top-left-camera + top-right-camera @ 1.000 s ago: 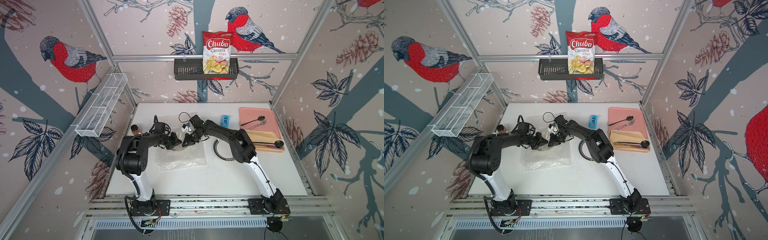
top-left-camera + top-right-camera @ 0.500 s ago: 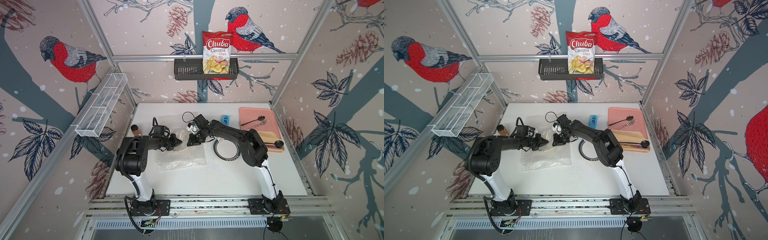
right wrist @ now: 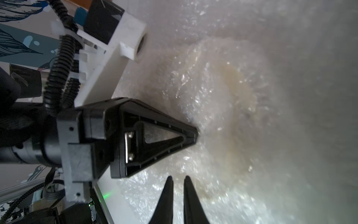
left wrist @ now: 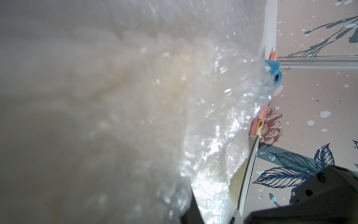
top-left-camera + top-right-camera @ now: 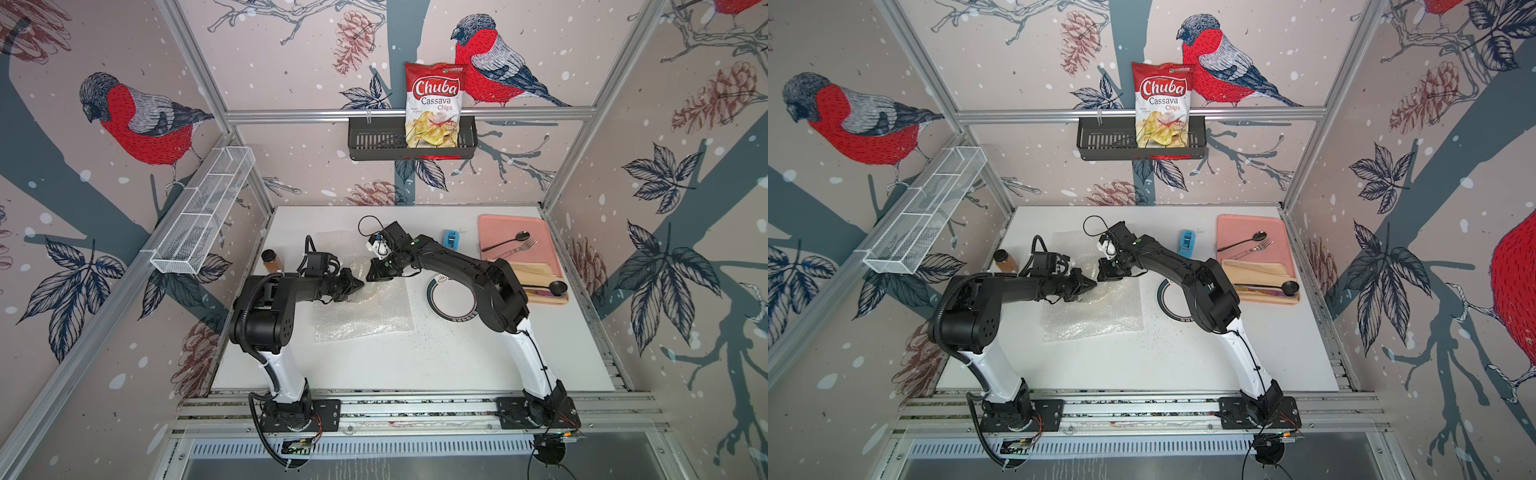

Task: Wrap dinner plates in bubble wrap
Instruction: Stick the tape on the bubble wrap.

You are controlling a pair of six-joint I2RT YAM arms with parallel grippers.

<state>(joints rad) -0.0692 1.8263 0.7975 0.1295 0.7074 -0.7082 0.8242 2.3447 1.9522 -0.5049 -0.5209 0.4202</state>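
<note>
Left gripper (image 5: 360, 286) fingers pinched together on the bubble wrap (image 5: 365, 309), mid-table (image 5: 374, 365), bundled over a cream plate (image 3: 236, 93). Right gripper (image 3: 177, 181) fingers slightly apart, holding nothing, just above the wrap. White-centred plate (image 5: 451, 297) lies bare beside it.

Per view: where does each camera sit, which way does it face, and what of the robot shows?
Top views: high at the front, looking down on both arms, bubble wrap and white-centred plate.
Left wrist: on the left arm, pressed against wrap; a plate edge-on.
Right wrist: on the right arm, facing the wrap; left gripper shut on wrap, right gripper slightly parted.
Shared: the wrap.
</note>
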